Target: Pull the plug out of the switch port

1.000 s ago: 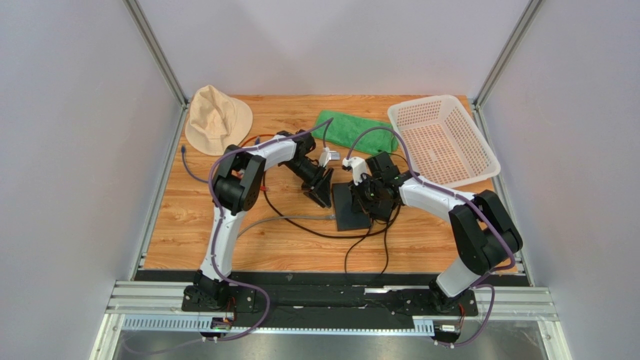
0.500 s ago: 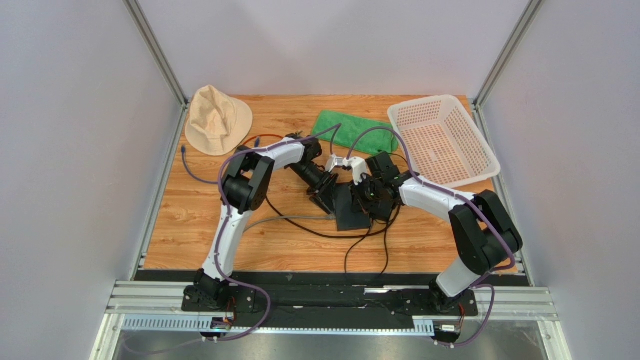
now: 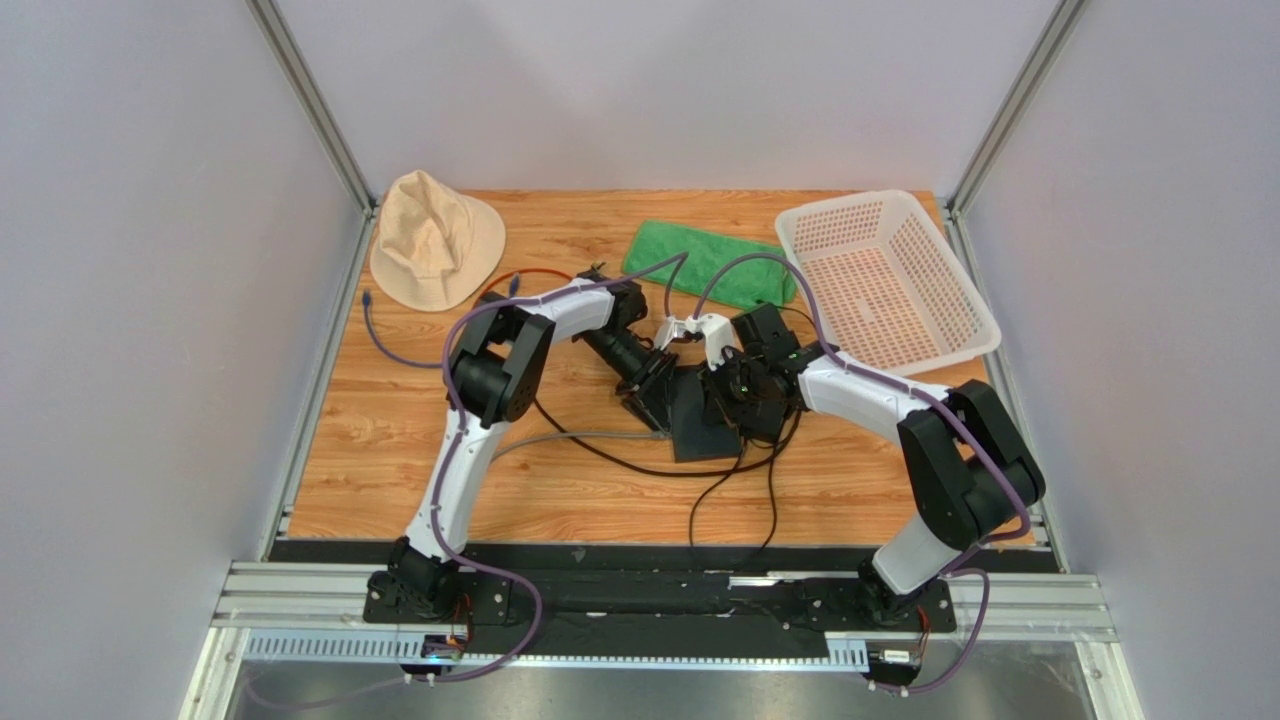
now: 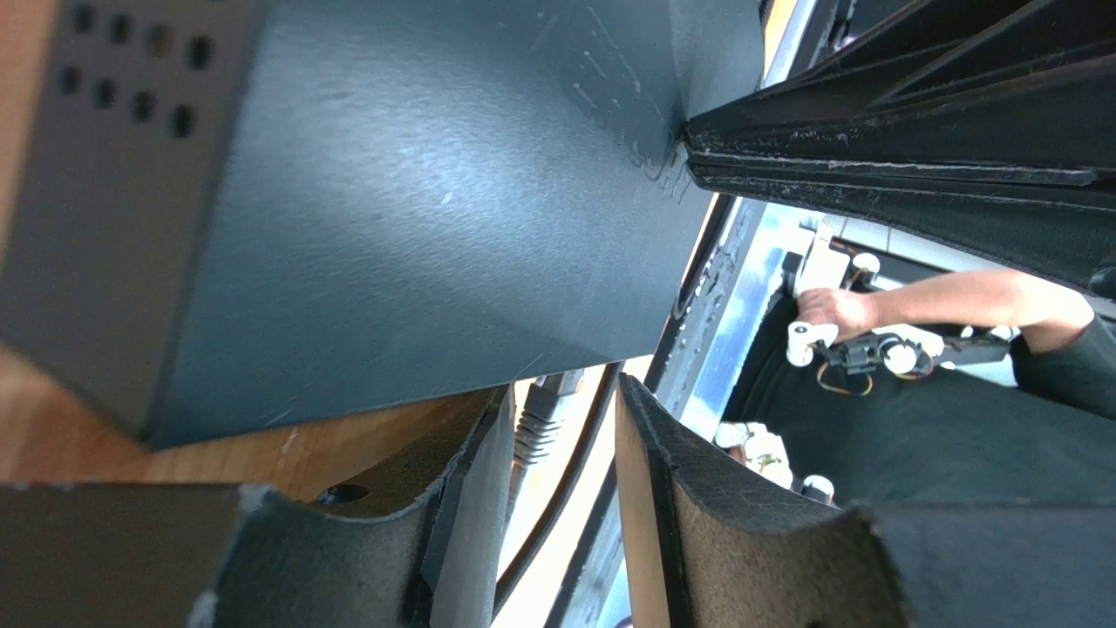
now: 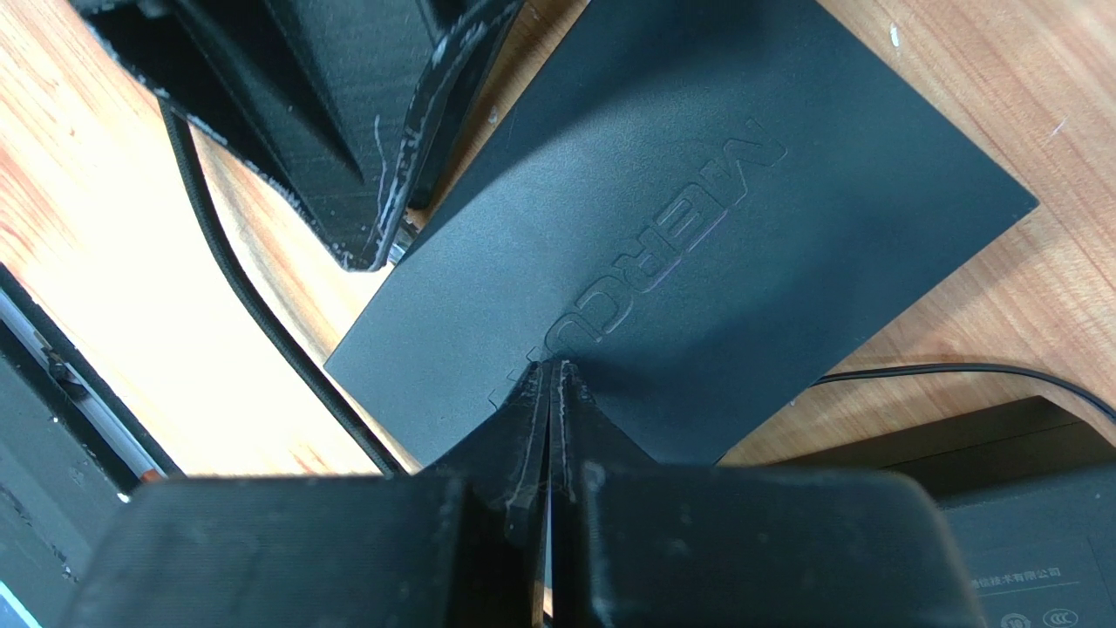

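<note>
The switch, a flat matte black box (image 3: 700,437), lies mid-table; it fills the left wrist view (image 4: 393,196) and the right wrist view (image 5: 734,223). A grey plug (image 4: 542,421) with a ribbed boot sits in the port on its edge. My left gripper (image 3: 649,399) is at the box's left edge, open, and the plug stands between its fingers (image 4: 563,452) without being clamped. My right gripper (image 3: 733,408) is shut, its fingertips (image 5: 556,373) pressed down on the box's top.
A grey cable (image 3: 579,438) and black cables (image 3: 631,462) trail over the wood in front of the box. A black power adapter (image 5: 1022,523) lies beside the box. A beige hat (image 3: 433,237), green cloth (image 3: 706,263) and pink basket (image 3: 887,278) sit at the back.
My left gripper has shifted slightly at the switch's left edge and now straddles the plug. My right gripper has stayed on the switch.
</note>
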Available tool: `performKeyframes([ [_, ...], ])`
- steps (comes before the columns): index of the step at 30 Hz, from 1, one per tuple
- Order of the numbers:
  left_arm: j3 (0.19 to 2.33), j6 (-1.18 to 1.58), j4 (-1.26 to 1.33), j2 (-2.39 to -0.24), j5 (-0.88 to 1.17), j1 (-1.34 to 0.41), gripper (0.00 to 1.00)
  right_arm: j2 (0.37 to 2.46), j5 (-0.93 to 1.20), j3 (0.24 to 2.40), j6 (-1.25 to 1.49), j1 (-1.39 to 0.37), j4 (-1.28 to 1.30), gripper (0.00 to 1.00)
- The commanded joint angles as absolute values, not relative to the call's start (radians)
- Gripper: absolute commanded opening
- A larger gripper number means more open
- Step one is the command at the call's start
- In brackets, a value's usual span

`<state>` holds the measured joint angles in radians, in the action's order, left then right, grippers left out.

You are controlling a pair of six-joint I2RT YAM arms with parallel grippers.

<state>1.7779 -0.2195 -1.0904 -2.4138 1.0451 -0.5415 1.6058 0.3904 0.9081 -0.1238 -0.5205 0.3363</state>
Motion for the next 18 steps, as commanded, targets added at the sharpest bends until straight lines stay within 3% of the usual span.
performKeyframes([
  [1,1.802,-0.276,-1.095,-2.434,1.042,-0.555,0.44,1.647,0.322,0.897,-0.133,-0.520,0.382,0.00],
  [18,1.810,-0.243,-1.079,-2.445,0.999,-0.572,0.41,1.647,0.324,0.897,-0.133,-0.517,0.383,0.00],
])
